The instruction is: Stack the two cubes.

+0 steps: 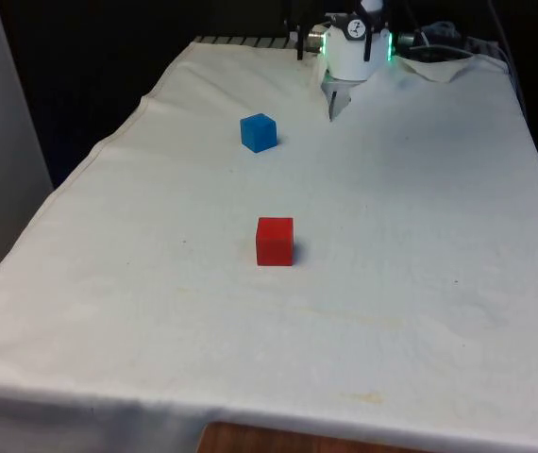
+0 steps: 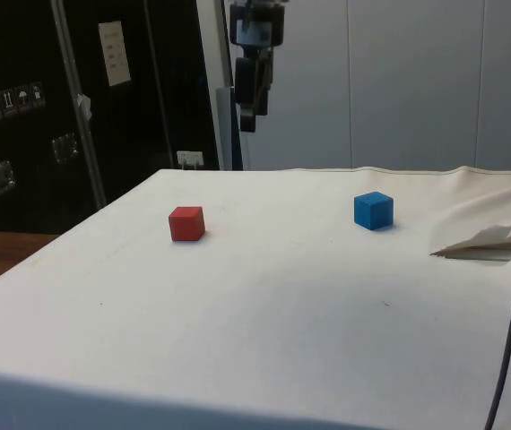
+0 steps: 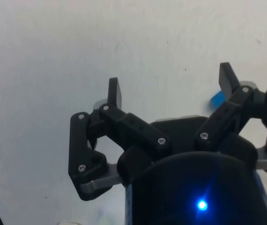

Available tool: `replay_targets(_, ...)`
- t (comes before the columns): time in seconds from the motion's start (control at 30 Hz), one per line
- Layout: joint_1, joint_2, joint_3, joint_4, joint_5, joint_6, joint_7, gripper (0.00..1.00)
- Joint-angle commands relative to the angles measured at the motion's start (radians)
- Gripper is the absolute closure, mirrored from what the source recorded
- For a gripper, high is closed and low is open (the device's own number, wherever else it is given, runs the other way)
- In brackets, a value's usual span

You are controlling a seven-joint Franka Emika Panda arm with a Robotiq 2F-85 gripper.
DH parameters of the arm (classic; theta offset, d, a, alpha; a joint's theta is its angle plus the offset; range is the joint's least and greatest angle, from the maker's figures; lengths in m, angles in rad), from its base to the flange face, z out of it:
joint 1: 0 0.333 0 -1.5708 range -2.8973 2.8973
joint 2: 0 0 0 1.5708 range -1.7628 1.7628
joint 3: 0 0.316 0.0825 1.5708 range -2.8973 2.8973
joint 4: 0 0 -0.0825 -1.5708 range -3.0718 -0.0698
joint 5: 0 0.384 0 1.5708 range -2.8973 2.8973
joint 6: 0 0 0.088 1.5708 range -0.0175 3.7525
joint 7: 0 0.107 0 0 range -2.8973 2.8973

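Front view: gripper (image 1: 335, 45) hanging high at the far end of the white cloth (image 1: 411, 283), carrying nothing. Blue cube (image 1: 259, 132) resting on the cloth toward the front view's left of the gripper and a little nearer the camera, turned somewhat so a corner faces forward. Red cube (image 1: 275, 241) sitting well apart from the blue one, nearer still, about mid-table, faces roughly square to the camera. Both cubes flat on the cloth, neither touched, nothing stacked yet.

Side view: gripper (image 2: 252, 100) raised well above the table, fingers pointing down. Red cube (image 2: 186, 223) lying below it and slightly toward the side view's left; blue cube (image 2: 373, 210) off toward the right, near a rumpled fold of cloth (image 2: 489, 242).

Wrist view: fingers (image 3: 115, 93) spread wide, mostly bare cloth between them. A sliver of blue cube (image 3: 217, 98) peeking past the other finger, just inside the edge of the gap.

Judging from these: blue cube the closer pick; a sideways shift to centre it between the fingers, then a long descent, likely needed first.
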Motion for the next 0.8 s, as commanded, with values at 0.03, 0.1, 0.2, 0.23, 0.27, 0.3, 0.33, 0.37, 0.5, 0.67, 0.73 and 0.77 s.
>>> replay_targets(0.03,0.003,0.026,0.000,0.028,0.009,-0.007,-0.017,0.00)
replay_targets(0.1,0.002,0.032,0.000,0.034,0.009,-0.007,-0.020,0.00)
replay_targets(0.2,0.002,0.051,0.000,0.053,0.008,-0.006,-0.027,0.00)
replay_targets(0.23,0.002,0.056,0.001,0.059,0.008,-0.006,-0.030,0.00)
replay_targets(0.27,0.002,0.063,0.001,0.065,0.008,-0.005,-0.032,0.00)
replay_targets(0.3,0.002,0.070,0.001,0.072,0.008,-0.005,-0.034,0.00)
replay_targets(0.33,0.002,0.076,0.001,0.078,0.008,-0.004,-0.037,0.00)
replay_targets(0.37,0.001,0.082,0.001,0.084,0.008,-0.004,-0.038,0.00)
replay_targets(0.5,-0.001,0.104,0.001,0.109,0.000,-0.001,-0.037,0.00)
replay_targets(0.67,-0.001,0.148,-0.001,0.162,0.008,-0.016,-0.047,0.00)
replay_targets(0.73,-0.001,0.163,-0.001,0.180,0.008,-0.019,-0.047,0.00)
replay_targets(0.77,-0.002,0.179,-0.001,0.199,0.008,-0.024,-0.047,0.00)
